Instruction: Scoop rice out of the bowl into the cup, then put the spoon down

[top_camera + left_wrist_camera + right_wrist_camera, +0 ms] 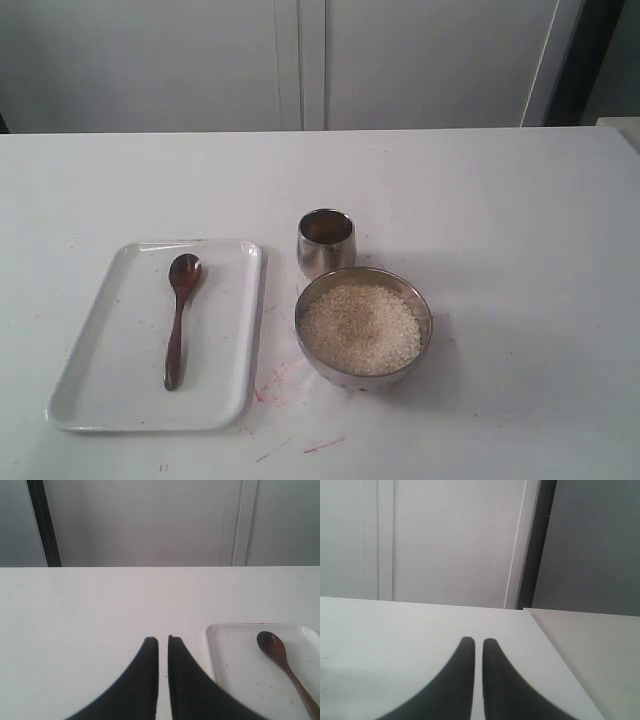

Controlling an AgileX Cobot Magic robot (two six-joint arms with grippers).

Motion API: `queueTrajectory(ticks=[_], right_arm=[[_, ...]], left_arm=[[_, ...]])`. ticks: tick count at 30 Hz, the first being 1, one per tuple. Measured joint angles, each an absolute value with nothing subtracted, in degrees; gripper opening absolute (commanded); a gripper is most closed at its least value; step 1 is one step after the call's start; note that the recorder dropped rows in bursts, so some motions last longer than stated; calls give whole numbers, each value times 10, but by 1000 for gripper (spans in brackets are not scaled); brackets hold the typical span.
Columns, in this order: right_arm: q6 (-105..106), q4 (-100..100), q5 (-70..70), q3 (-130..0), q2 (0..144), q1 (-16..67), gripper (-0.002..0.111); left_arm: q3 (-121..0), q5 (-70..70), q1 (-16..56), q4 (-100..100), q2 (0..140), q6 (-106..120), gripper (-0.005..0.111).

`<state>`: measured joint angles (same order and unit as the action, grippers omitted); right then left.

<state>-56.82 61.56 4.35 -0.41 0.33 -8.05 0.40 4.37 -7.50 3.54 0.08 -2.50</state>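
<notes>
The steel bowl (364, 374) sits at the table's centre front, heaped with pale rice (360, 328). Just behind it and touching its rim stands the small steel cup (325, 242); I cannot tell what is inside it. The dark wooden spoon (179, 315) lies on the white tray (110, 395), scoop toward the back; its scoop also shows in the left wrist view (272, 647). Neither arm appears in the exterior view. My left gripper (163, 639) is slightly open and empty over bare table beside the tray (235, 665). My right gripper (474, 641) is shut and empty over bare table.
Red marks (300, 425) stain the table in front of the tray and bowl. White cabinet doors (300, 60) stand behind the table. In the right wrist view the table's edge (560, 655) runs close beside the gripper.
</notes>
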Motion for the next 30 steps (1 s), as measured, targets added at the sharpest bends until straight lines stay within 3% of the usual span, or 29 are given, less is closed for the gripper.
queueTrajectory(ticks=[18, 21, 30], right_arm=[[-569, 616, 27, -4, 3, -80, 7], [-569, 616, 27, -4, 3, -80, 0], [-561, 616, 34, -4, 3, -80, 0]], left_arm=[[4, 44, -75, 35, 1, -25, 14], [4, 44, -75, 35, 1, -25, 14], [4, 44, -75, 35, 1, -25, 14]])
